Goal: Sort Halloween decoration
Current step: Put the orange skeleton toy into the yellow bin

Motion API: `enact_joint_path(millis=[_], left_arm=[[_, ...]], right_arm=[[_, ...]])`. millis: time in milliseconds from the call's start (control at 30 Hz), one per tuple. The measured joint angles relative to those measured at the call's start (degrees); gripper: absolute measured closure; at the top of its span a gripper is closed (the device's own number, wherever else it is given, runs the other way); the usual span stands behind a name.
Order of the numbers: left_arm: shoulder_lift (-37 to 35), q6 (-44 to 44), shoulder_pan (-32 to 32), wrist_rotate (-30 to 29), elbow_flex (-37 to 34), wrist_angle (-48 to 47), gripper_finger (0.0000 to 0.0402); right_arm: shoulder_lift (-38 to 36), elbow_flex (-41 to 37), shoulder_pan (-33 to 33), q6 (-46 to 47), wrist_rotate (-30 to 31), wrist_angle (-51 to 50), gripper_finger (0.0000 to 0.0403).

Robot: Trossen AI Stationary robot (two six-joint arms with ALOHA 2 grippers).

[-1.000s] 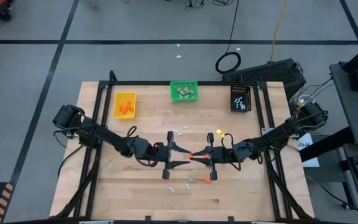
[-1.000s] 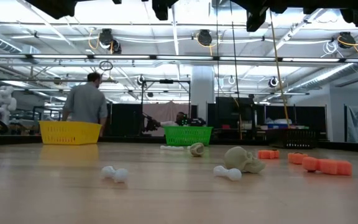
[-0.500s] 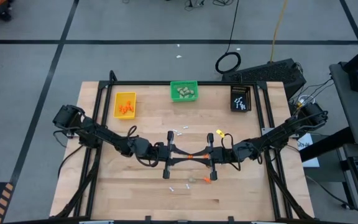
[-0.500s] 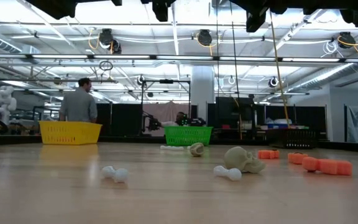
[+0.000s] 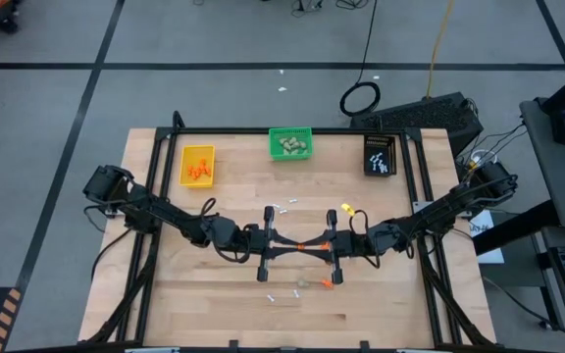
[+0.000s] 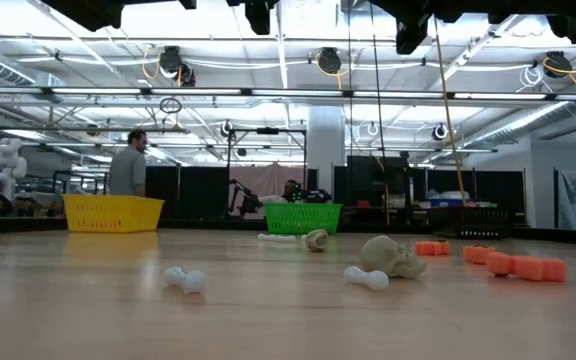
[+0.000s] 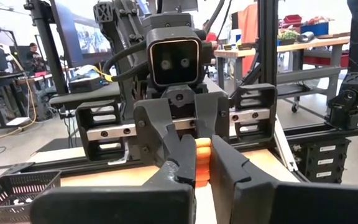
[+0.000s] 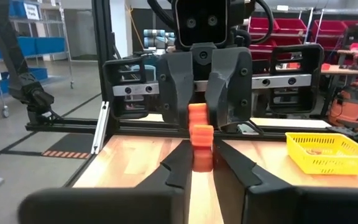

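A short, ridged orange piece hangs in the air over the middle of the table, bridging my two grippers. They face each other, level. My left gripper is shut on the piece's left end and my right gripper on its right end. More decoration lies loose on the wood: white sticks toward the far side, and two white sticks, a beige lump and an orange bit toward the near side. The low view shows only the undersides of my grippers. My left gripper pinches the orange piece's left end between its two fingers, coming level from the table's left, with the piece lying along the fingers. The piece is lifted clear of the table. My right gripper has the opposite end between its two fingers, coming level from the table's right, along the piece. The piece stays level between the two grippers.
Three small bins stand along the far edge: yellow with orange bits, green with beige lumps, black with white sticks. In the low view two beige lumps, white sticks and orange bits lie on the table. A person walks far behind.
My left gripper has shut: its fingers stood spread wide around the orange piece's left end and now close on it. Neither arm has shifted and the piece stays where it was, clear of the table.
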Motion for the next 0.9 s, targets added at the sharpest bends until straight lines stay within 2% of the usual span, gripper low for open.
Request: enact_joint_path(millis=[333, 500, 633, 767, 900], left_arm=[[-2.4, 0.0, -0.1, 0.3, 0.0, -3.8, 0.0386], [-7.2, 0.0, 0.1, 0.3, 0.0, -12.0, 0.0386], [-12.8, -0.1, 0.4, 0.2, 0.0, -20.3, 0.0386], [-19.4, -1.5, 1.1, 0.1, 0.0, -31.2, 0.0386], [-26.4, -1.6, 1.7, -4.1, 0.0, -42.3, 0.0386]], right_arm=[[0.0, 0.0, -0.1, 3.6, 2.0, -4.0, 0.0233], [0.0, 0.0, -0.1, 4.3, 6.3, -8.0, 0.0183], [0.0, 0.0, -0.1, 4.3, 7.9, -9.2, 0.0165], [0.0, 0.0, -0.1, 4.3, 9.4, -10.8, 0.0164], [0.0, 0.0, -0.1, 4.3, 9.4, -11.9, 0.0169]])
